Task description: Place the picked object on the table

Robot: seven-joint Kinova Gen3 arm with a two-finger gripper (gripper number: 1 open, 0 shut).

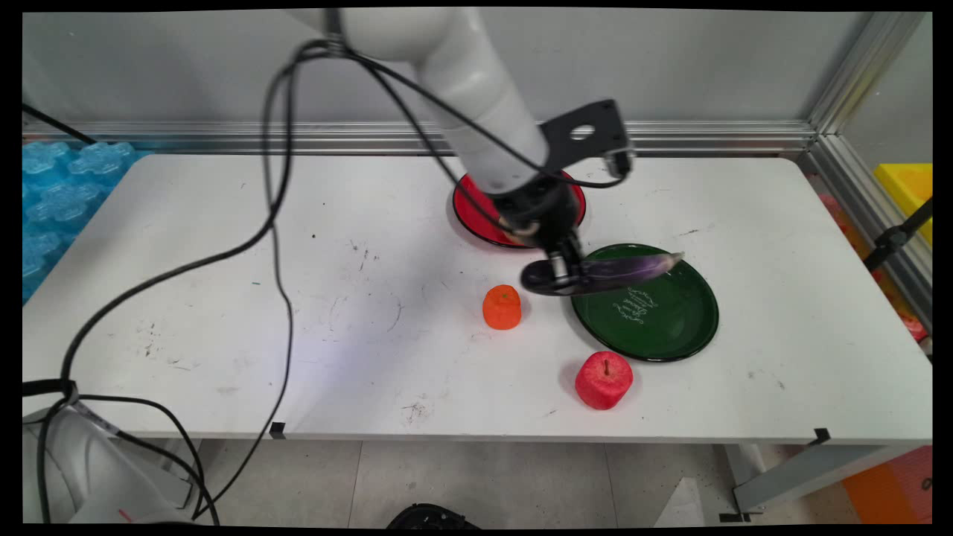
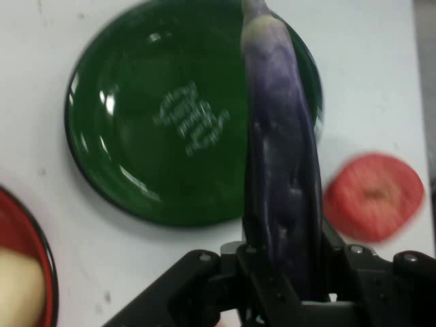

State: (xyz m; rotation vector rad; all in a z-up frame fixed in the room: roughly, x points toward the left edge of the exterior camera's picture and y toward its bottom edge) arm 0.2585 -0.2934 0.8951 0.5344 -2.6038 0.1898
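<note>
Apple (image 1: pixel 604 380) sits nearest the table's (image 1: pixel 223 313) front edge, a squat red foam-like piece with a dimpled top and a short dark stem, standing upright just off the near rim of the green plate (image 1: pixel 670 327); in the hand view it shows as a soft red blur (image 2: pixel 373 197) beside the plate. To its left and a little farther back stands an orange fruit (image 1: pixel 502 307), blunt and matte, well apart from the apple and close to the plate's left edge. The green plate itself is glossy, dark and shallow, with pale script lettering at its centre (image 2: pixel 193 127) and bright glints along its rim, and nothing lies flat in it. Above its far-left part the gripper (image 1: pixel 560 274) pinches one end of a long purple eggplant (image 1: pixel 629 269), fingers pressed against its sides, so that the vegetable juts out level over the plate, its pale greenish tip pointing right; held by the end like this, its body (image 2: pixel 283 150) hangs clear of the dish, apparently not touching it. Its skin looks smooth and faintly streaked. Farther back, partly hidden by the wrist, lies a red plate (image 1: pixel 469 212) with a dark rim, holding a pale rounded item (image 2: pixel 17 286) that I cannot identify. Black cables (image 1: pixel 275 186) droop from the arm across the scuffed white tabletop.
</note>
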